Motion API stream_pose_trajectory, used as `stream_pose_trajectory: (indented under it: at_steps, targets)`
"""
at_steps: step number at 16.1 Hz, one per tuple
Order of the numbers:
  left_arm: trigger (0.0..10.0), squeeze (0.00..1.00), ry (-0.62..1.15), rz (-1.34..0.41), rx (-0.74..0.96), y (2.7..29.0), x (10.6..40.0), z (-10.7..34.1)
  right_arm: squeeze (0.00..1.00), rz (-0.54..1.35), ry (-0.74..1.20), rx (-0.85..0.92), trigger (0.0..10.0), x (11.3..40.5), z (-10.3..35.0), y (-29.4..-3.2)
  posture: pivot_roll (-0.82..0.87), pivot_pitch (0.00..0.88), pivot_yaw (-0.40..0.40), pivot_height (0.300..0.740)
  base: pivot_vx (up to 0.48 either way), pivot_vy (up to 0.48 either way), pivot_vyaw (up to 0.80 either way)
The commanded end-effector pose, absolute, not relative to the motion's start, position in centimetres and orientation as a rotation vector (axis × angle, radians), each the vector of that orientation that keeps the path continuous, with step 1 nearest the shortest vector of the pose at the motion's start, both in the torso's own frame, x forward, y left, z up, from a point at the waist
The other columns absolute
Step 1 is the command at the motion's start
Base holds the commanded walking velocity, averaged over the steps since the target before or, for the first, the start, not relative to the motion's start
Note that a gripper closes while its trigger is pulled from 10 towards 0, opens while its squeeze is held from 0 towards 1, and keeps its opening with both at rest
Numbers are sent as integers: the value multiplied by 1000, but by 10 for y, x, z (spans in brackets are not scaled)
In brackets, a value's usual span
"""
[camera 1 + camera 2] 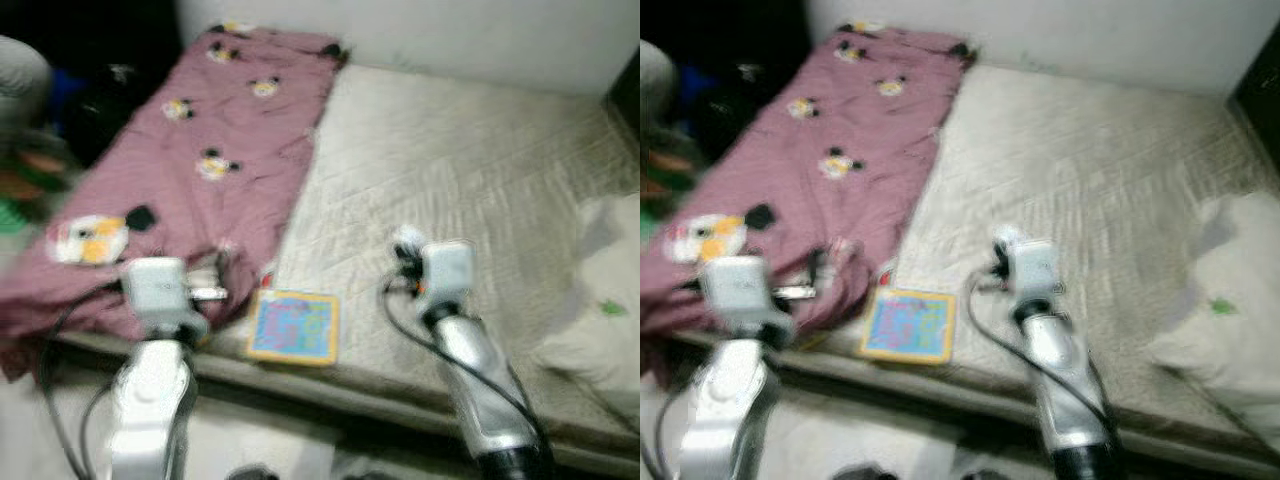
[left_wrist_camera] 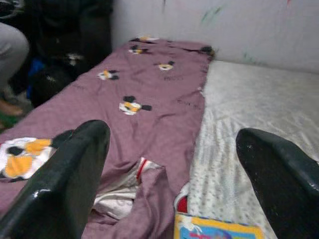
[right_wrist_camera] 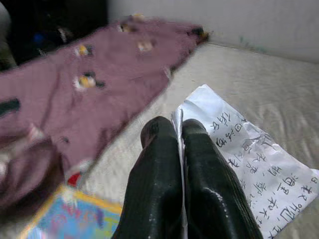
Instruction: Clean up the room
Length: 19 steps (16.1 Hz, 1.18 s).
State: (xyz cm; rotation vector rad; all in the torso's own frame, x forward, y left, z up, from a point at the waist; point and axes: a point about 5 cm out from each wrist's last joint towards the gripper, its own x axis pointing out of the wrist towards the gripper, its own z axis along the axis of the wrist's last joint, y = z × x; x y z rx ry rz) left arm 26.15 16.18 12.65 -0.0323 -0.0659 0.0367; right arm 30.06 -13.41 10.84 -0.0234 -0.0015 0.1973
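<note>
Two right fingers pinch a written paper; left fingers spread wide.

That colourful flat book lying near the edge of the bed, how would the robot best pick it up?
Probably by its near edge. The book lies flat on the mattress close to the bed's front edge, so sliding it slightly over that edge lets fingers close above and below. The open left hand is nearest; the right hand already pinches a sheet of paper.

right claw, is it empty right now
No, the right claw has its two black fingers pinched shut on a sheet of paper with handwriting, held above the bed.
</note>
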Motion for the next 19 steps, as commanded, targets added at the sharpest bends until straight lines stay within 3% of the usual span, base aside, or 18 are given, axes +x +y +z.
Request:
stream_pose_trajectory:
  at_steps: [1, 3, 8, 12, 19]
  targets:
    - [10000, 0, -68, 49, -18, 167, 263, 128, 0, 194, -16, -14, 10000, 302, 112, -132, 36, 117, -35, 740, 0, 480, 0]
    - [10000, 0, -73, 40, -14, 166, 264, 129, 0, 196, -15, -10, 10000, 302, 112, -132, 35, 113, -32, 740, 0, 480, -709]
    - [10000, 0, -84, 38, -27, 163, 264, 130, 0, 200, -10, -9, 10000, 303, 110, -131, 32, 108, -32, 740, 0, 480, 0]
    - [10000, 0, -106, -21, -68, 162, 262, 133, 0, 203, -4, -7, 10000, 306, 110, -130, 29, 113, -31, 740, 0, 0, 0]
    - [10000, 0, -109, -42, -86, 159, 266, 135, 0, 209, -12, -5, 10000, 307, 111, -128, 20, 120, -26, 740, 258, 0, -130]
